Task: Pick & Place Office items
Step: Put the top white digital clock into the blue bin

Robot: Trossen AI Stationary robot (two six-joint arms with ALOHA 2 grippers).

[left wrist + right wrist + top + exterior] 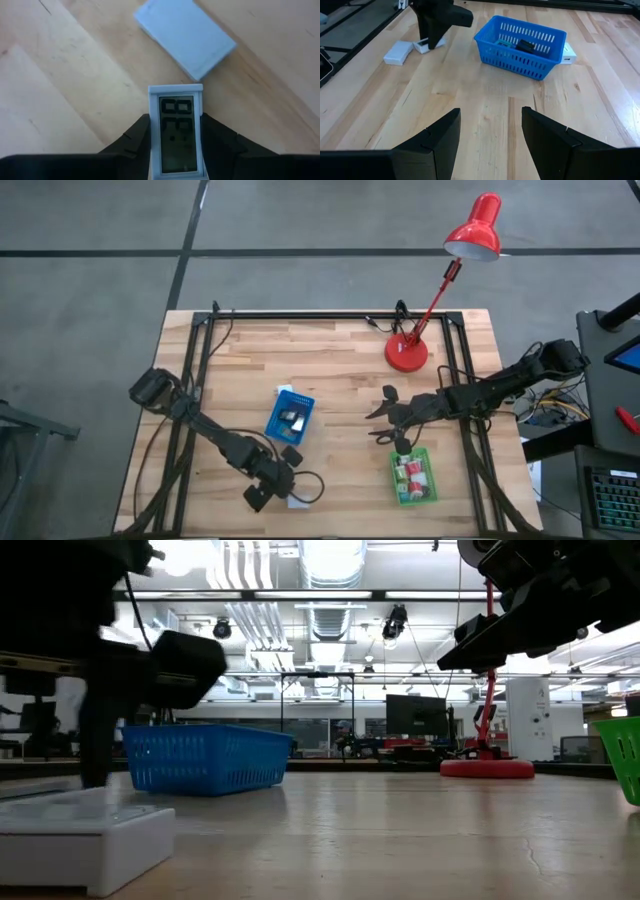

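Left wrist view: a white display block [178,132] is clamped in the left pincer [175,137] at the surface's six o'clock. It should be lifted straight, probably toward the blue tray [289,417]; the right pincer [490,135] hangs open, empty.

The left tool [175,137] points down at the near edge of the surface, its two dark fingers [137,135] clamped against something held between them. The right tool [490,135] hovers with its fingers parted, holding nothing.
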